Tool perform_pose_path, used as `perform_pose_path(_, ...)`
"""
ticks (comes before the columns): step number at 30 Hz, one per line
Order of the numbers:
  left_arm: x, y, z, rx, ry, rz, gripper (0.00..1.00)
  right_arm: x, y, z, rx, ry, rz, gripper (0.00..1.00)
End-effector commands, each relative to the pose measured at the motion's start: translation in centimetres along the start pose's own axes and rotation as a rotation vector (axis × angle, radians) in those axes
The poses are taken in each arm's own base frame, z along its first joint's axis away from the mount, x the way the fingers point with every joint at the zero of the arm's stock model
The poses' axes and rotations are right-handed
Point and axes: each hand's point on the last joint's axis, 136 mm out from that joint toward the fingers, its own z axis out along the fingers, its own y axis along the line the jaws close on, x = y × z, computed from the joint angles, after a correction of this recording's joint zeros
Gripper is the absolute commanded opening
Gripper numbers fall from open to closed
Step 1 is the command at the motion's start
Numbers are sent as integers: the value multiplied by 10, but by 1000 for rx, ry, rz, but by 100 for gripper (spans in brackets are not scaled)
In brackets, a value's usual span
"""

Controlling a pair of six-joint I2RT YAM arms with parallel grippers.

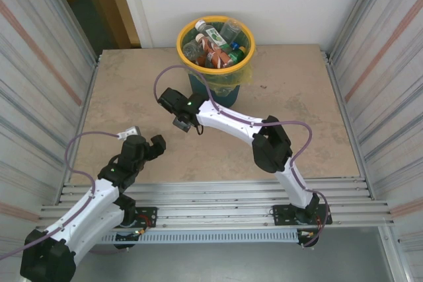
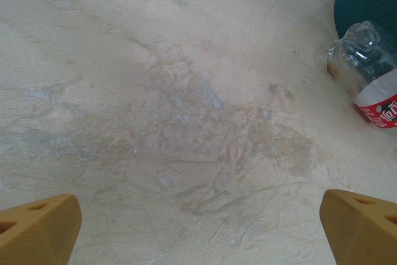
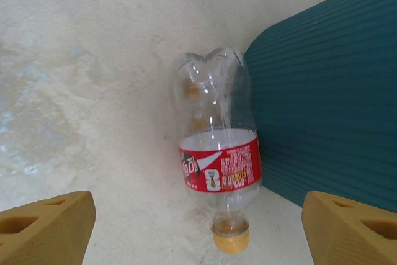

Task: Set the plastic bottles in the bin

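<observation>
Lying on the surface (image 1: 297, 97), a clear red-labelled bottle (image 3: 217, 153) rests against the teal wall of the bin (image 3: 329, 91), its cap at 6 o'clock in the right wrist view. The right jaws stand wide and touch nothing. The left jaws gape over bare surface at 8 o'clock. Other bottles (image 1: 215, 47) sit in the bin at 12 o'clock.

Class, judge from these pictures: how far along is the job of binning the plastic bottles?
Mostly done: many bottles already fill the bin. In hand: nothing; the right gripper hangs open over one clear red-labelled bottle lying on the table beside the bin. The left gripper is open over bare table. Left: grasping and binning that bottle.
</observation>
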Motion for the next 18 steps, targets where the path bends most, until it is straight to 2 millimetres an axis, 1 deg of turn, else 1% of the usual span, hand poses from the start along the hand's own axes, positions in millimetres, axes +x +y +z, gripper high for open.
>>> perform_pose_path(1,1,9,1,-33,-11,-7,99,3,-8,15,44,42,-29,86)
perform_pose_path(5,2,9,3,-33,-5,-9,99,7,-9,36,39,75,-21,86)
perform_pose_path(11,2,9,4,-34,-3,-9,99,11,-9,61,17,107,-5,87)
perform_pose_path(18,3,7,7,-32,10,-2,99,14,-6,81,-7,135,1,87)
